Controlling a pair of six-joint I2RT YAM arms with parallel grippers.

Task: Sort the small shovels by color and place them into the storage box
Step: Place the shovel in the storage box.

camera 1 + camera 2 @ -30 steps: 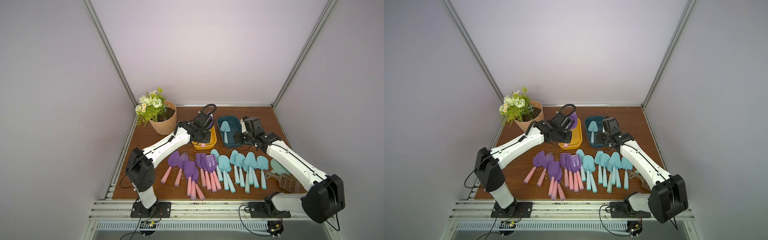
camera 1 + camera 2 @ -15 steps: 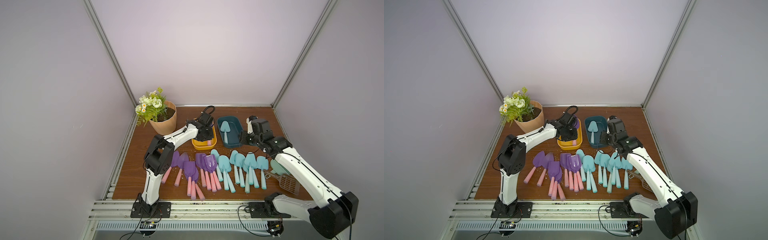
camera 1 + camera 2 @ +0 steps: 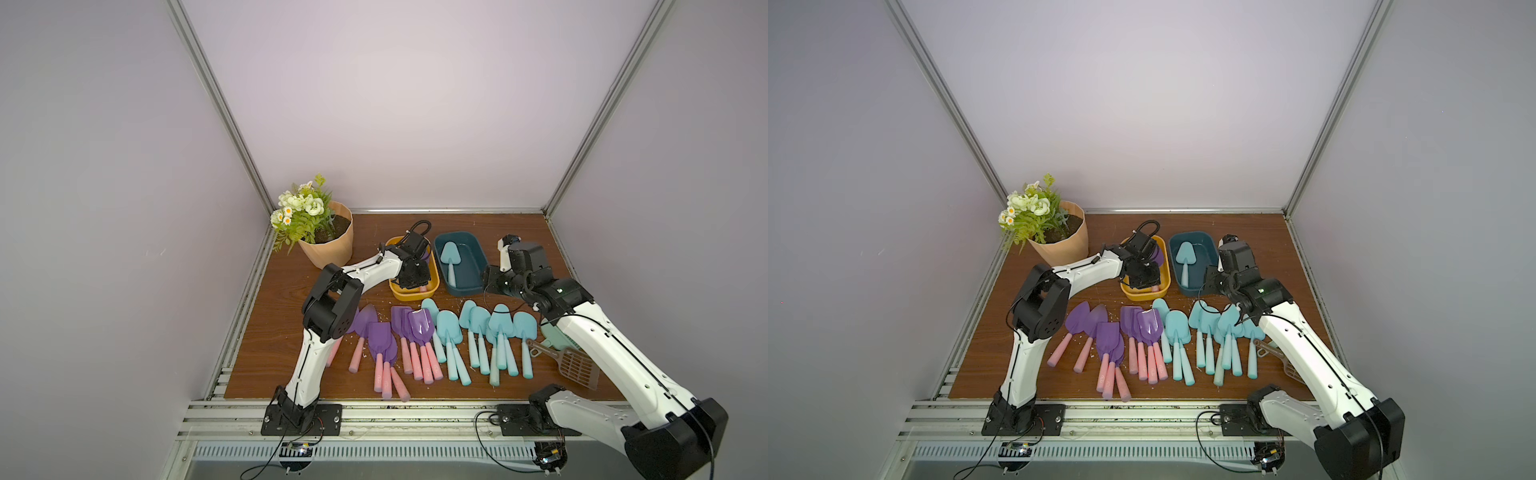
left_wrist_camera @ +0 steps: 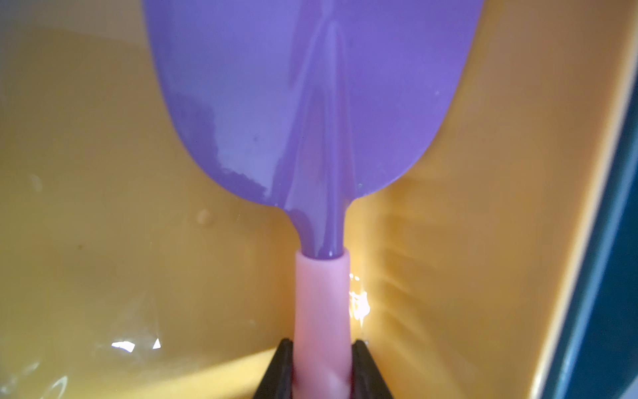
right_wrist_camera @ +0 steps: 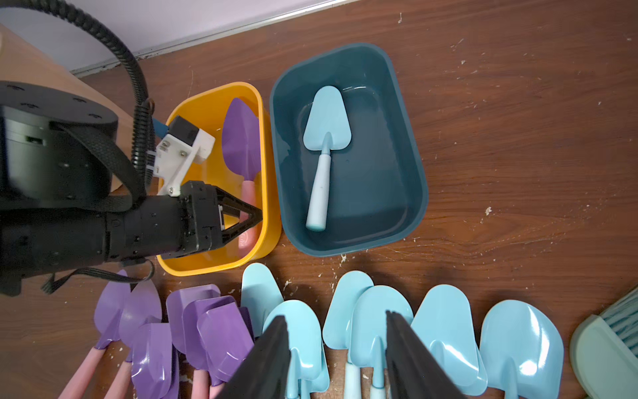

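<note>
Left hand (image 5: 255, 218) clamps the pink handle of 1 purple shovel (image 5: 241, 138) inside the yellow box (image 5: 207, 267). Right hand (image 5: 335, 317) hangs partly wide and empty over the aqua shovels (image 3: 478, 320) on the desk (image 3: 498, 224) — 1 lone aqua shovel (image 5: 326, 121) lies in the teal box (image 5: 407, 138).

The purple shovel (image 4: 310, 103) and yellow bin (image 4: 86, 241) look glossy plastic; the tabletop (image 5: 518, 138) is grained wood.
</note>
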